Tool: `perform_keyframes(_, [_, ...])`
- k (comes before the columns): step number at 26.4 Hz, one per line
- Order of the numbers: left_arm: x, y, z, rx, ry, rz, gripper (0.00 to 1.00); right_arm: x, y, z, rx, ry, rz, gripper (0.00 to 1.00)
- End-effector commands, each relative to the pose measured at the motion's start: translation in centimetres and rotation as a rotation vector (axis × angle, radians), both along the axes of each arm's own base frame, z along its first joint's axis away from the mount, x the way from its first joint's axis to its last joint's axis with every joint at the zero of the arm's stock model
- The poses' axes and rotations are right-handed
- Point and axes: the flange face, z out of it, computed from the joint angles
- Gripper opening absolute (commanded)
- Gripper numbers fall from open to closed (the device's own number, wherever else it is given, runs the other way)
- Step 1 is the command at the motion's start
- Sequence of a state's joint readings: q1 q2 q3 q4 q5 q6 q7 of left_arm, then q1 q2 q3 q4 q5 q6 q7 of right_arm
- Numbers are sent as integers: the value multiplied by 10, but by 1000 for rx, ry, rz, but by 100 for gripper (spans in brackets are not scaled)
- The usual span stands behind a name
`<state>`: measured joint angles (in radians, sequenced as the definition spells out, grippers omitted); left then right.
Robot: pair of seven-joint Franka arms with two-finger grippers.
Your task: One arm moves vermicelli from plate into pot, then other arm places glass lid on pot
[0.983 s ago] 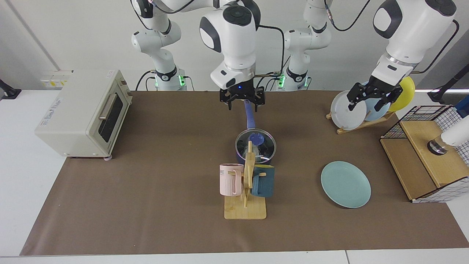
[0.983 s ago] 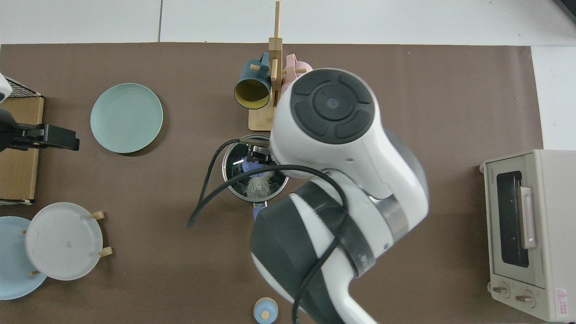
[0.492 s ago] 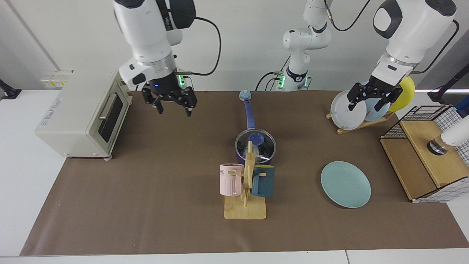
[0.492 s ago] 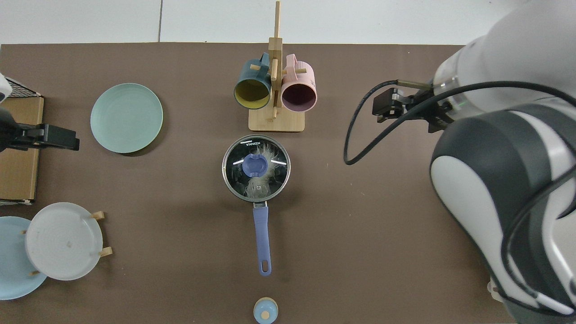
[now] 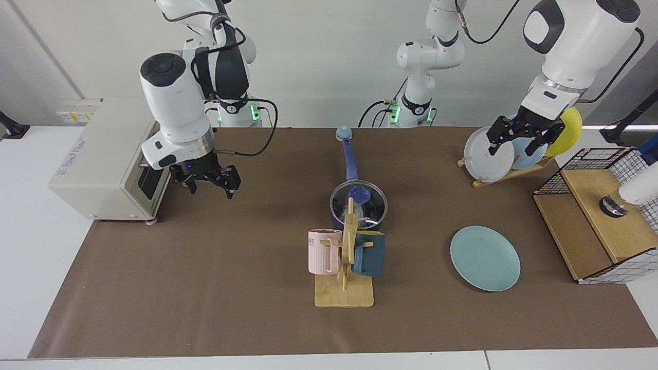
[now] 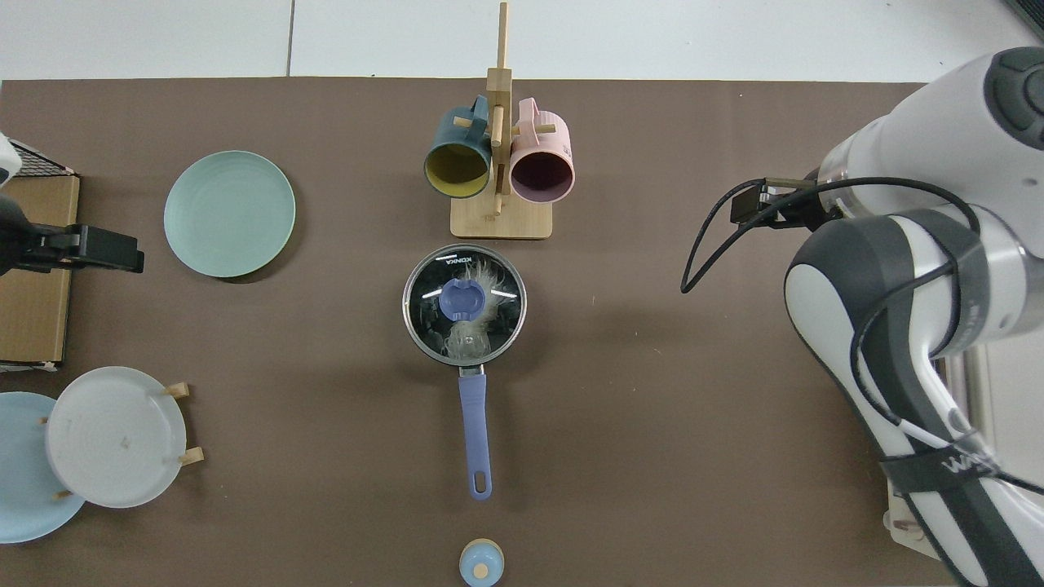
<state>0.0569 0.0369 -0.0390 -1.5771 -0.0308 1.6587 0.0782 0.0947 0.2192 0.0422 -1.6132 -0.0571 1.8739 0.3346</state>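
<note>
We're seeing the lid [image 6: 463, 303] sitting on the pot [image 5: 358, 222], vermicelli [image 6: 475, 324] inside, plate [image 5: 485, 258] bare; looks done. Right tool [image 5: 208, 182] and left tool [image 5: 518, 136] hanging open, empty.

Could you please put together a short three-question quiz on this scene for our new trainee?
1. True or false: the glass lid sits on the pot.
2. Where is the vermicelli? A) on the teal-green plate B) inside the pot, under the lid C) in the pink mug
3. Fill in: the right tool hangs open beside the ____, while the left tool hangs open at the plate rack.

Key
1. True.
2. B; the plate is bare.
3. Toaster oven.
</note>
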Motion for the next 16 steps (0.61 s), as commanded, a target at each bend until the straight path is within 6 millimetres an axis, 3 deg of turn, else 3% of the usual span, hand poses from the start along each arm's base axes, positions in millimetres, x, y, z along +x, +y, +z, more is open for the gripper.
perform_keyframes(1, [-6, 0, 1, 20, -10, -2, 100, -18, -13, -26, -13, 15, 5, 100])
perform_keyframes(7, [-6, 1, 1, 20, -10, 0, 100, -60, -14, -52, -10, -30, 10, 99])
perform_keyframes(11, [-6, 0, 1, 20, -10, -2, 100, -86, -17, -29, -12, -48, 13, 99])
perform_keyframes(16, [-6, 0, 1, 20, -10, -2, 100, -110, -31, -18, -18, -8, 0, 99])
